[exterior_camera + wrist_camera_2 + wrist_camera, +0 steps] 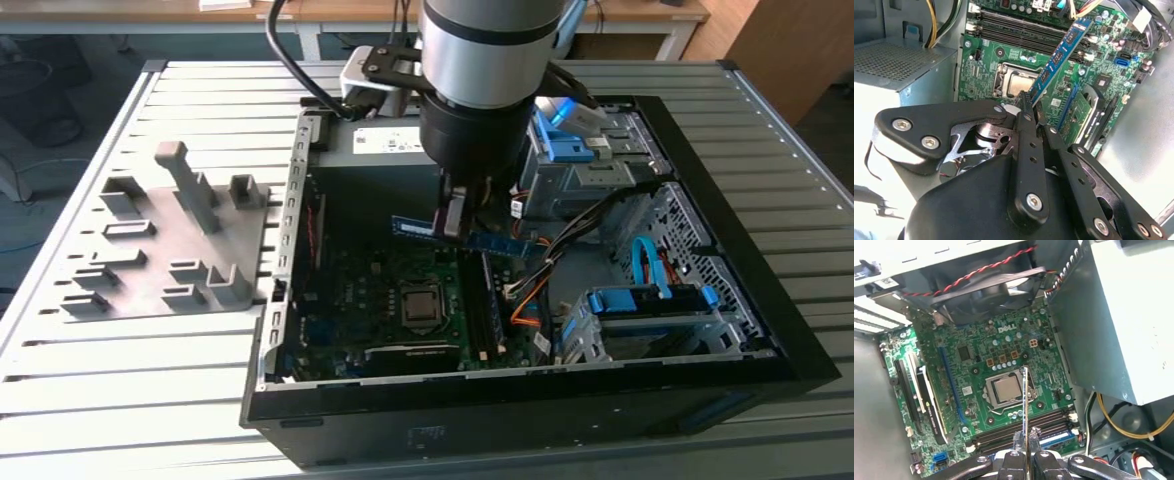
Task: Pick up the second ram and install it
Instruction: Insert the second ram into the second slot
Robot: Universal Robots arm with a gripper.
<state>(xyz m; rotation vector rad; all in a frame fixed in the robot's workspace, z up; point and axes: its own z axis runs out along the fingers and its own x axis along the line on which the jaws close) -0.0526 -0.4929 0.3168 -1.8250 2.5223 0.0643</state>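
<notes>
The arm's black gripper [454, 222] is hanging over the open black computer case [534, 410], and its fingers [1026, 117] are pinching narrow on the second ram [497, 240], a long thin blue-green memory stick with black chips. The stick is being held clear above the green motherboard [387, 300], near the dark memory slots [1021, 429] beside the silver processor socket [1004, 390] and touching neither. In both wrist views the stick [1059, 55] seems to be lying across the line of the slots rather than along them, so to my eye doing this well is asking for it to be turned parallel, centred over a free slot and kept upright, with the push spread evenly so neither end goes in first. The orange and black cables [534, 290] on the exterior view's right are sitting close and are looking like a snag risk. The case is resting on a ribbed grey metal surface [761, 230], with a grey plastic fixture plate [174, 240] on the exterior view's left and a wooden desk [134, 10] running along the far side of the room.
</notes>
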